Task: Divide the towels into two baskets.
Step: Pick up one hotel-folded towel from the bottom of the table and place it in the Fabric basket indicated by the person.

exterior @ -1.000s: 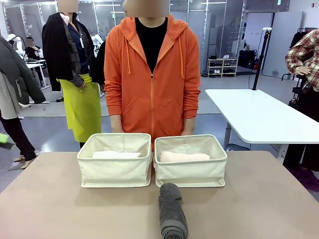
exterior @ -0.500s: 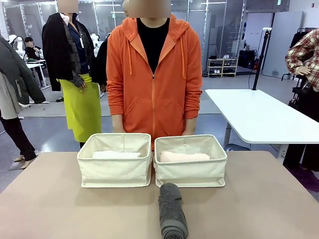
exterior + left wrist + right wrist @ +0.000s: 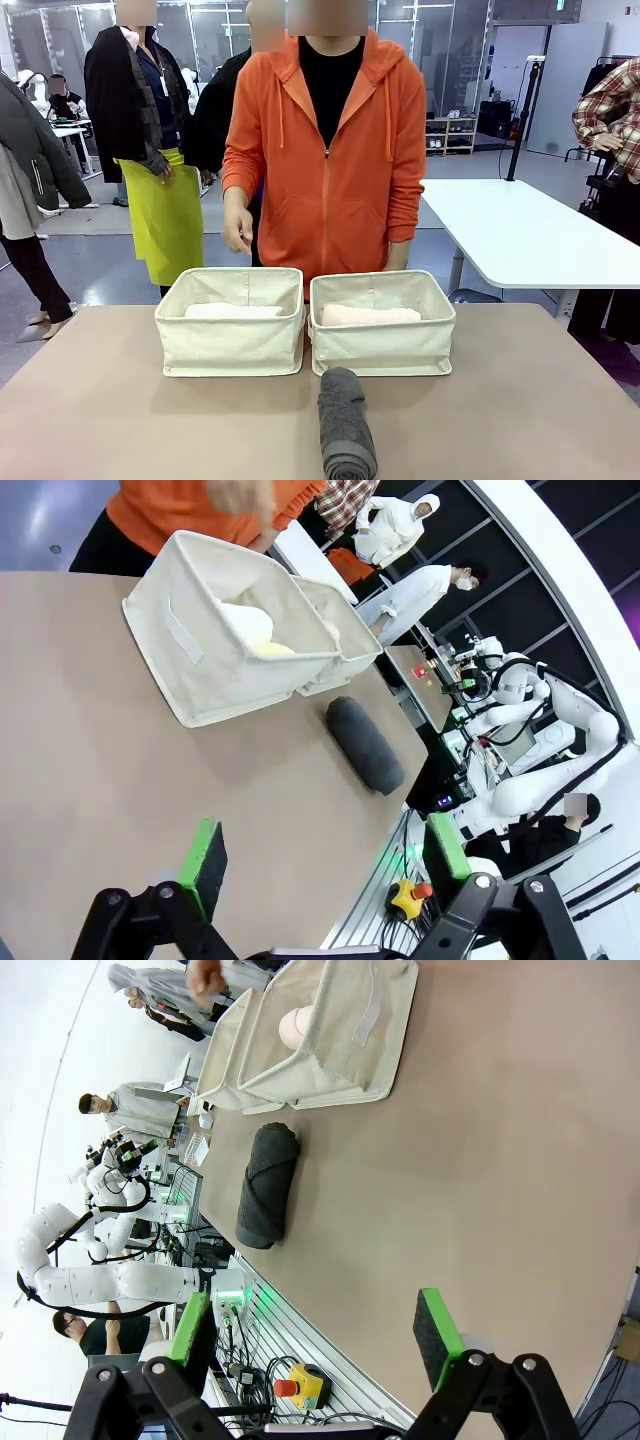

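Toward the far edge of the surface (image 3: 120, 420), the left basket (image 3: 230, 345) holds the white towel (image 3: 233, 311) and the right basket (image 3: 385, 348) holds the pale pink towel (image 3: 370, 315). The dark grey towel (image 3: 344, 425) lies mid-surface by the near edge, just before the right basket. The left tool (image 3: 325, 855) and the right tool (image 3: 312, 1330) are both released and empty.

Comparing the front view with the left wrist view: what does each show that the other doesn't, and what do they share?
Front view: the pink towel lying in the right basket. Left wrist view: a pale yellow towel beside the white towel in the left basket, and the left end effector, open above the table. Shared: both baskets, the white towel, and the dark grey towel lying on the table outside them.
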Action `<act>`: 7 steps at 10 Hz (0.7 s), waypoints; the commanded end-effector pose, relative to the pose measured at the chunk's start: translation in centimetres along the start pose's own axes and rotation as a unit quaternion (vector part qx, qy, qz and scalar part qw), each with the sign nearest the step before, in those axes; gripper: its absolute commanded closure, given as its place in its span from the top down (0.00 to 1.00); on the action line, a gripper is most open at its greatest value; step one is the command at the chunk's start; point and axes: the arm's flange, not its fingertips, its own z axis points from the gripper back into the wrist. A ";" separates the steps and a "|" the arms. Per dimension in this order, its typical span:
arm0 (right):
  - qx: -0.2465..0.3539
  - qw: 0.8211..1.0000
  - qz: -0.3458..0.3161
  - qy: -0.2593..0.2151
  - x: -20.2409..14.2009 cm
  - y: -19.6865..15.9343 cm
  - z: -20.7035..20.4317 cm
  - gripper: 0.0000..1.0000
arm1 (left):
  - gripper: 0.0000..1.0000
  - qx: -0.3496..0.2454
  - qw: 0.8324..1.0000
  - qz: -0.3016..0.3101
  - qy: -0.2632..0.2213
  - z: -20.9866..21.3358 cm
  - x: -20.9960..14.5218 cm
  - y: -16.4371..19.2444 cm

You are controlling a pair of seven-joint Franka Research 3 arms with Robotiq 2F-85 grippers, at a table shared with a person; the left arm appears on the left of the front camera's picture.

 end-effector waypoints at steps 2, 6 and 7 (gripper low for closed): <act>0.000 1.000 0.002 0.003 -0.1 0.2 0.0 1.00 | 1.00 0.001 1.000 0.000 -0.001 0.3 0.1 -0.5; 0.000 1.000 0.002 0.003 -0.1 0.2 0.0 1.00 | 1.00 0.001 1.000 0.000 -0.001 0.3 0.1 -0.5; 0.000 1.000 0.000 0.000 0.0 0.0 0.0 1.00 | 1.00 0.001 1.000 0.000 -0.001 0.3 0.1 -0.5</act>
